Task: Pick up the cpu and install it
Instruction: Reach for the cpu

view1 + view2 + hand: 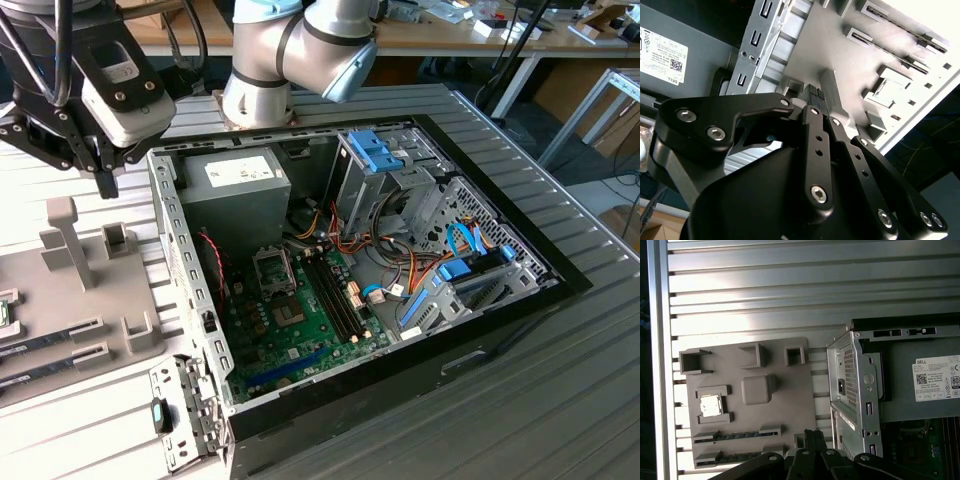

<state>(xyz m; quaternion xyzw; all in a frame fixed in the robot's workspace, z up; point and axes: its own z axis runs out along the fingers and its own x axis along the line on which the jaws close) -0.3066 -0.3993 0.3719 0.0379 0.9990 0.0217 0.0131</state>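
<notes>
I judge this to be the approach of the pick-up step: the cpu (710,406) lies in its square nest on the grey tray (790,390), which sits at the left of the exterior view beside the open case (190,300), and the socket (272,268) looks empty. My gripper (105,185) hangs at the upper left of that view over the tray, pointing down, fingers together on nothing and well apart from the cpu. Taking it calls, I think, for parted fingers centred over its edges.
</notes>
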